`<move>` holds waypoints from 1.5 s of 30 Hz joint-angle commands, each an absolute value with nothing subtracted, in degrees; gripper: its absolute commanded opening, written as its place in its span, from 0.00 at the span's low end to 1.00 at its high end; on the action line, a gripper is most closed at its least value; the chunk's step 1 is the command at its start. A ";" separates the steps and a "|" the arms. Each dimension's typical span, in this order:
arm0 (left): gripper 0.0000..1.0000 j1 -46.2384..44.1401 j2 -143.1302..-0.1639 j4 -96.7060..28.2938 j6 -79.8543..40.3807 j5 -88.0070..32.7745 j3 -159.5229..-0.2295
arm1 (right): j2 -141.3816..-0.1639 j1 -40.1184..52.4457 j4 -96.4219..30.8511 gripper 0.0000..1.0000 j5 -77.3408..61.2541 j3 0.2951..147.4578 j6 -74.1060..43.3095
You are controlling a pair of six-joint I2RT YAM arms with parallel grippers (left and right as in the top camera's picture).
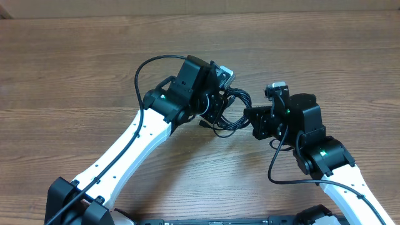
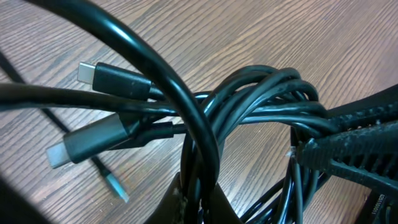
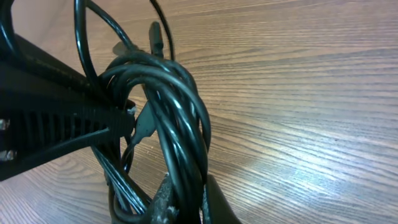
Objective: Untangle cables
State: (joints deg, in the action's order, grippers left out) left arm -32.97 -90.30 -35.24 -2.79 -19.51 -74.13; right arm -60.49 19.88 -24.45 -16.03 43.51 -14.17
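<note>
Wood-grain table fills all three of my feeds, pale brown with a soft glare. Nearest me on the overhead, two white arms rise from the bottom edge, the left arm from the lower left and the right arm from the lower right, meeting near the middle. Between them sit the cables: thin, glossy black cords bunched into one tight knot of overlapping loops, with a looser loop sagging toward my side. The left gripper has its jaws together, clamped on the left side of the bundle; on its wrist feed a cord runs straight down between its fingers. The right gripper is likewise closed on the right side, the strands bending down into it on its own feed. I count two arms, two grippers and one tangle; how many separate cords make it up I cannot tell. Past the knot on the left wrist feed I count three plug ends: an upper plug and a lower plug, both flat with metal tips, and a small plug on a thinner cord hanging above the wood. Farthest on the overhead, a thicker arm wire arcs off the left arm.
</note>
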 commanded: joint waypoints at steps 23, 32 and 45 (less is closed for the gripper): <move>0.04 -28.75 -90.76 -40.38 -37.71 3.55 -73.97 | -60.18 20.18 -24.97 0.04 -6.76 44.64 -26.24; 0.04 -28.75 -90.76 -39.64 -31.24 3.31 -73.97 | -60.18 20.21 -24.67 0.41 -9.98 44.64 -23.55; 0.04 -28.91 -90.76 -35.73 -2.92 -18.33 -73.97 | -60.18 20.21 -22.20 0.88 -20.71 44.64 -14.48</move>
State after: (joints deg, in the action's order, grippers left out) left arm -28.51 -90.35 -36.38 -11.49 -9.39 -74.11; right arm -60.71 20.29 -22.57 -19.40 43.55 -15.81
